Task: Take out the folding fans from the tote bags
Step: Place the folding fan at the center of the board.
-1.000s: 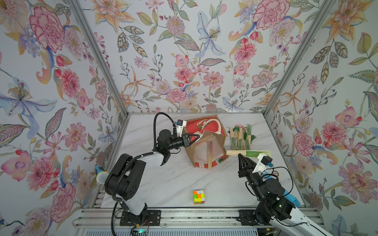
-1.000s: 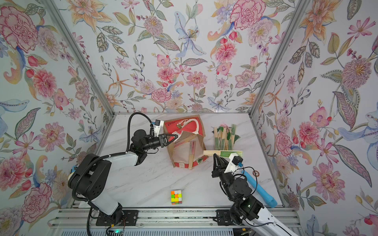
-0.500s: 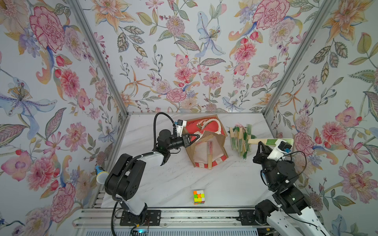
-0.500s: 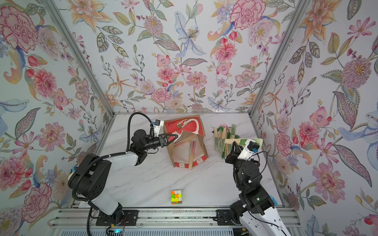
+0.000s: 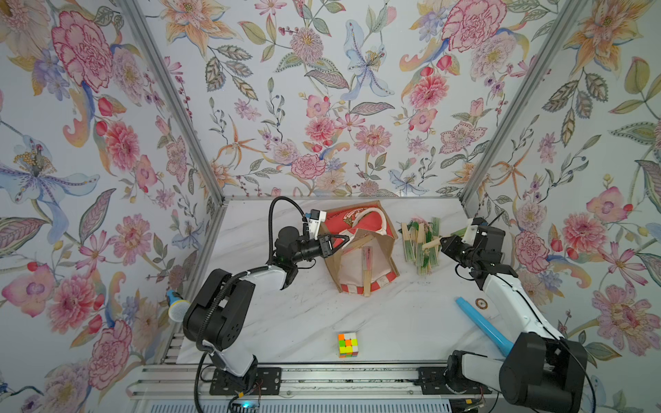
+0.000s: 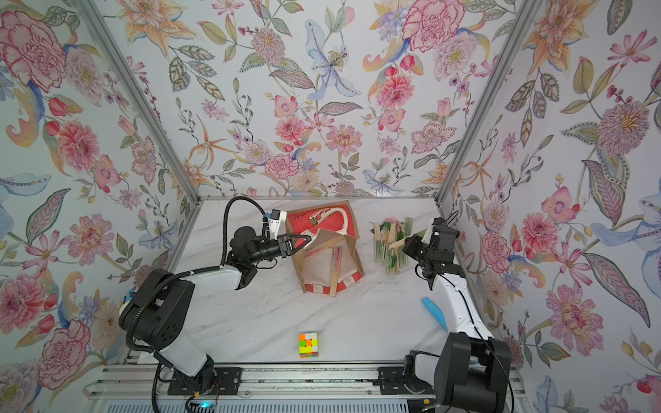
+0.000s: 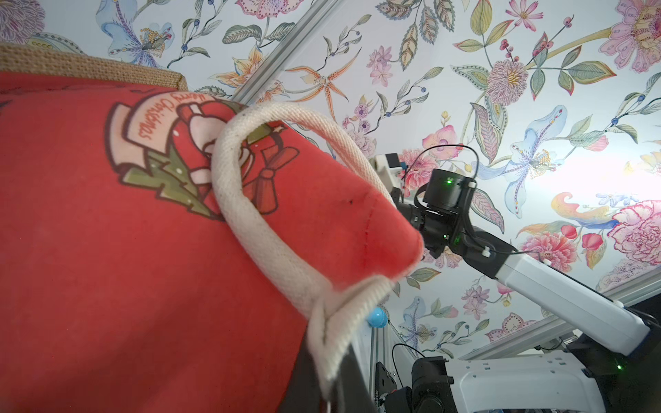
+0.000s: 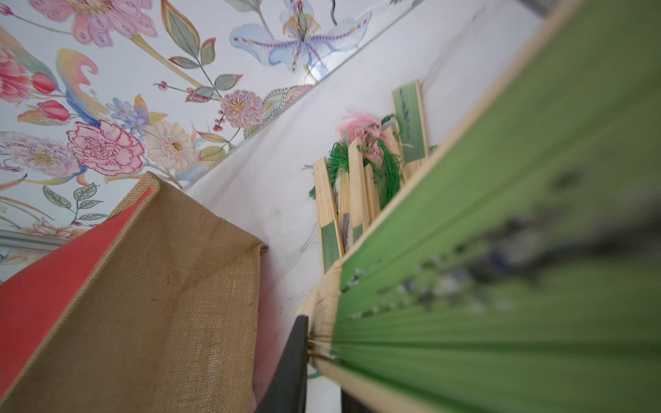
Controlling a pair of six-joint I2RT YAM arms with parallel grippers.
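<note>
Moved: right gripper [image 5: 444, 246] brought from the front over to the pile [image 5: 420, 250], green fan [image 8: 500, 232] with it.
Left gripper [image 5: 342, 240]: clamped on the handle [image 7: 250, 214] — bag [image 5: 357, 221] held open on its side.
Bag: one fan [image 5: 367, 264] seen left inside, poking out.
Pile: many fans already out, just right of the bag.
Right gripper: closed on the green fan, above the pile — not yet released.

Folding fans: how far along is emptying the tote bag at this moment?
Done: a pile of fans lies on the table beside the tote bag. In hand: the right tool is shut on a green fan by that pile, while the left tool pinches the bag's rope handle. Left: at least one fan is still inside the bag.
</note>
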